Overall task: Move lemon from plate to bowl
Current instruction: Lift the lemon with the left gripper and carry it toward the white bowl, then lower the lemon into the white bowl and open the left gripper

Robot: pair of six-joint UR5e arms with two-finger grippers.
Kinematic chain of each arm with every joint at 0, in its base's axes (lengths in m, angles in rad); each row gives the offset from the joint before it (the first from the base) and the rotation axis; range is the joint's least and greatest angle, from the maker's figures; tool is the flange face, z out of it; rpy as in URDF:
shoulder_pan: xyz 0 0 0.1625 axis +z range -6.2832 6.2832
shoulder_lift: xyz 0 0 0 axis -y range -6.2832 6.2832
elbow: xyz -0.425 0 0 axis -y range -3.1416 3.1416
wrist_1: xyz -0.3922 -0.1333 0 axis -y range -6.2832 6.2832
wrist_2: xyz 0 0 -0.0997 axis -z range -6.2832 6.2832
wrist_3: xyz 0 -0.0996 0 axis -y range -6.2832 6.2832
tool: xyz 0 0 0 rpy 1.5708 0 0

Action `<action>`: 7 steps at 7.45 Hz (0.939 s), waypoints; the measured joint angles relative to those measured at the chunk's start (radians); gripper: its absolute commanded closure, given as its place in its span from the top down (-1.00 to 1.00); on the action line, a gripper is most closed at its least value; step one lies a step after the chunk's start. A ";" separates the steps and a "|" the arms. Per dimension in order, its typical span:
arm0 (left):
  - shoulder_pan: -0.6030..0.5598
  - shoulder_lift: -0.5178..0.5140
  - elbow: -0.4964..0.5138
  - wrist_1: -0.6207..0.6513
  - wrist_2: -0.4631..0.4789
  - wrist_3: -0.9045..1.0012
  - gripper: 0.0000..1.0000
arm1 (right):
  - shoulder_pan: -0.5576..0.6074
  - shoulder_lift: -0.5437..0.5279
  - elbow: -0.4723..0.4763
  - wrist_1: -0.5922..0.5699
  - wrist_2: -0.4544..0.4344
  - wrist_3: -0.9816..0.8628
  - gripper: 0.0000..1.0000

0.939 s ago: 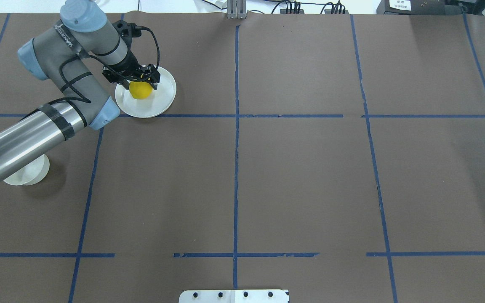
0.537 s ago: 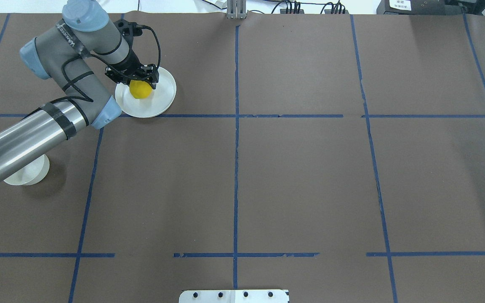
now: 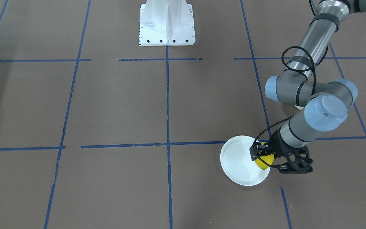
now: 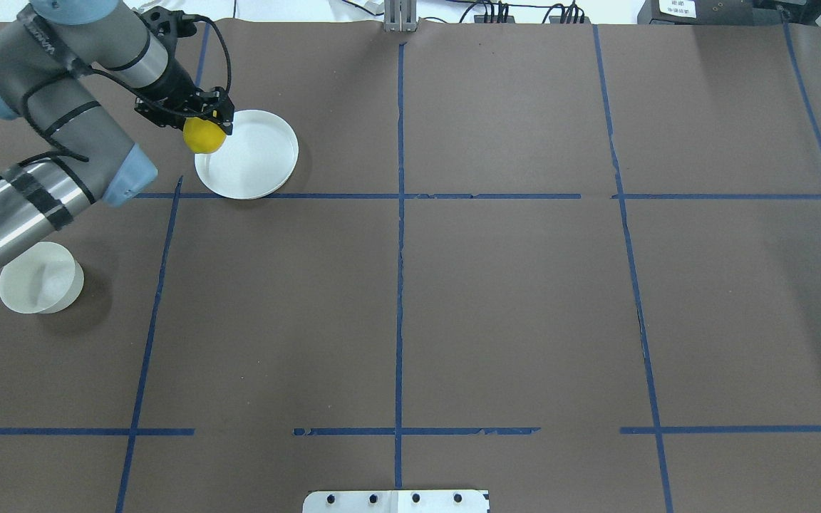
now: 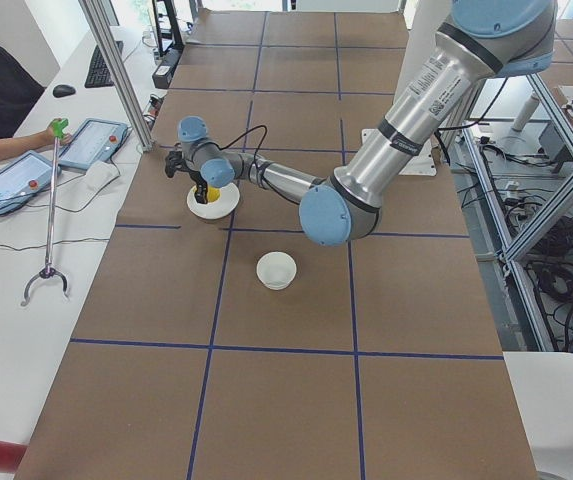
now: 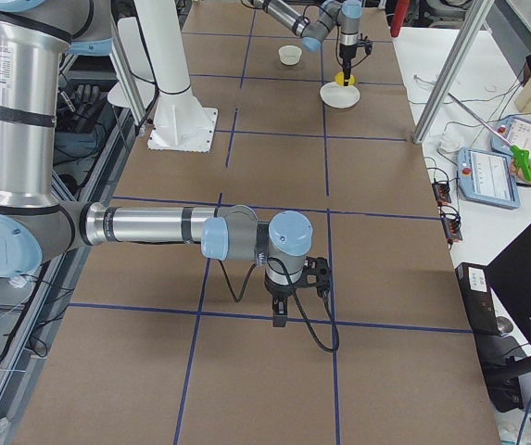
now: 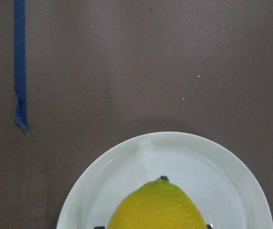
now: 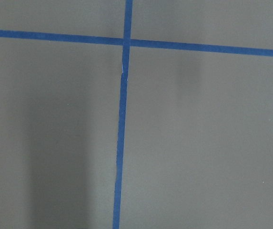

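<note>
My left gripper (image 4: 202, 125) is shut on the yellow lemon (image 4: 204, 137) and holds it above the left rim of the flat white plate (image 4: 257, 160). The left wrist view shows the lemon (image 7: 157, 207) at the bottom edge, with the plate (image 7: 227, 167) beneath it. The small deep white bowl (image 4: 38, 286) stands empty on the table, nearer the robot and to the left of the plate. My right gripper (image 6: 280, 318) hangs low over the table far from these things, and I cannot tell whether it is open or shut.
Brown paper with blue tape lines (image 4: 399, 214) covers the table. The robot's white base plate (image 3: 167, 22) stands at the table's middle edge. The left forearm (image 4: 4, 214) passes just above the bowl. An operator with tablets (image 5: 26, 160) sits at the far side.
The left gripper has risen with the lemon and carried it left, from over the plate's middle to its left rim. The forearm has swung back, which uncovers the bowl.
</note>
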 measured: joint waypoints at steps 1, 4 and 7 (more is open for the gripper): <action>-0.015 0.072 -0.133 0.068 -0.003 0.001 -1.00 | 0.000 0.000 0.000 0.000 0.000 0.000 1.00; -0.031 0.350 -0.413 0.122 0.015 0.043 -1.00 | 0.000 0.000 0.000 0.000 0.000 0.000 1.00; -0.031 0.649 -0.531 -0.058 0.090 0.087 -1.00 | 0.000 0.000 0.000 0.000 0.000 0.000 1.00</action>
